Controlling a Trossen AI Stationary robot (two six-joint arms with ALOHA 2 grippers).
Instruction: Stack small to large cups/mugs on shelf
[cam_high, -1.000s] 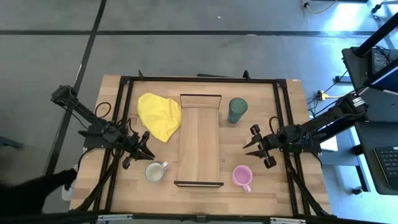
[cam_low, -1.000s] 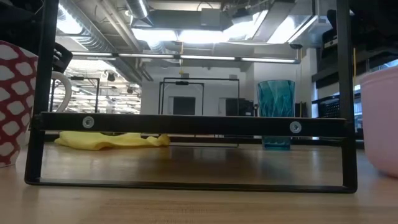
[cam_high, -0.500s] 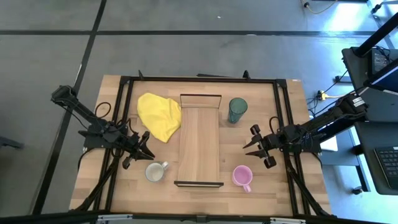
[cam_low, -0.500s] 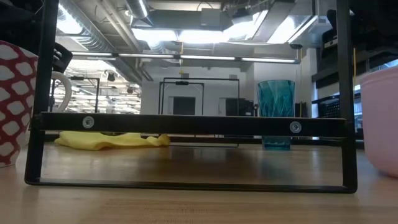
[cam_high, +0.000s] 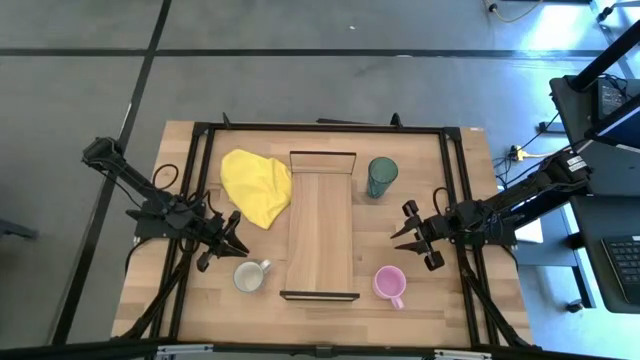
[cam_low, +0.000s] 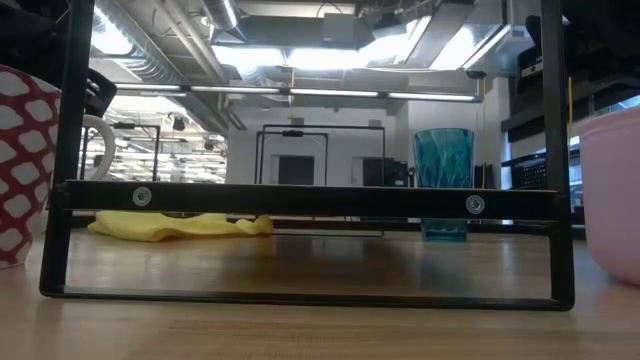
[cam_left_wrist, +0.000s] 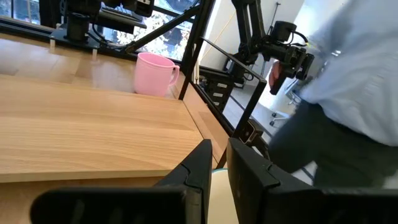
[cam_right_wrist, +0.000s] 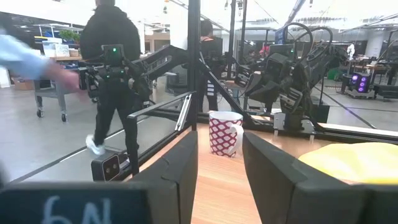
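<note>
The light-wood shelf (cam_high: 321, 225) stands at the table's middle on its dark end pieces, running from near to far. The teal tumbler (cam_high: 381, 177) stands upright to its right at the far end, the pink mug (cam_high: 389, 285) to its right at the near end, and the white mug (cam_high: 250, 275), red-patterned outside (cam_right_wrist: 224, 134), to its left at the near end. My left gripper (cam_high: 240, 243) hovers just beyond the white mug, shut and empty. My right gripper (cam_high: 398, 235) hovers between tumbler and pink mug, open and empty.
A yellow cloth (cam_high: 255, 186) lies left of the shelf's far end. A black frame (cam_high: 190, 190) runs around the tabletop. The low view shows the shelf's near end piece (cam_low: 300, 198). People show in the room behind, one close in the left wrist view (cam_left_wrist: 348, 93).
Both arms and all the things have kept still. A dark figure on the floor by the table's near left corner has gone out of the high view.
</note>
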